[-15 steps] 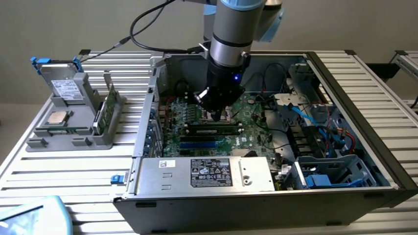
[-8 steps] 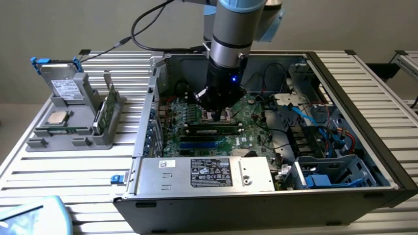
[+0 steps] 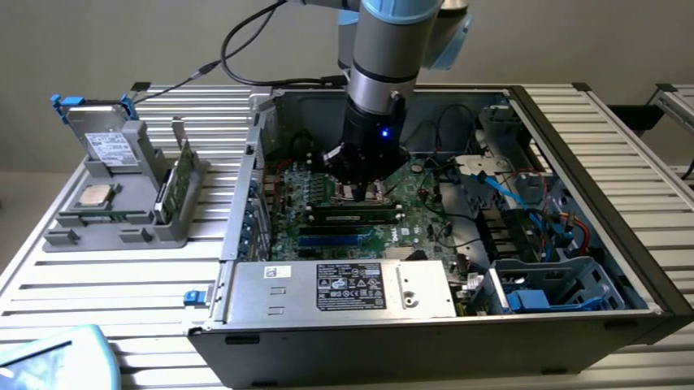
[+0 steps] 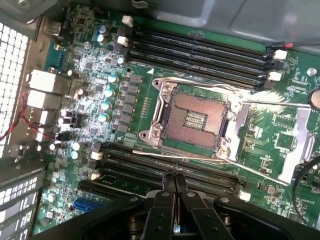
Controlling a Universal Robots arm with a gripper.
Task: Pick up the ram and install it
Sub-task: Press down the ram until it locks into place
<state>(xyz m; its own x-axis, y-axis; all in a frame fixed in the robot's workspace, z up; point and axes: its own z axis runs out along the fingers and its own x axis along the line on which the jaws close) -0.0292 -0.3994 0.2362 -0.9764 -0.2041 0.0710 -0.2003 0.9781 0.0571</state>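
Your gripper [image 4: 174,181], fingers pinched together, holds nothing; the ram [image 3: 349,217] lies seated lengthwise in the motherboard [image 4: 150,100] slot.

We see the ram [image 3: 349,216], a long, narrow green stick with dark chips, lying level along a black slot on the motherboard [image 3: 418,199] inside the open computer case [image 3: 607,211].

Plain grey wall [image 3: 130,41] behind; big table [image 3: 97,276] of silver metal slats; more metal frame at exterior view's right edge [image 3: 672,106]; soft even light, no hard shadows; strip of brownish floor at left edge
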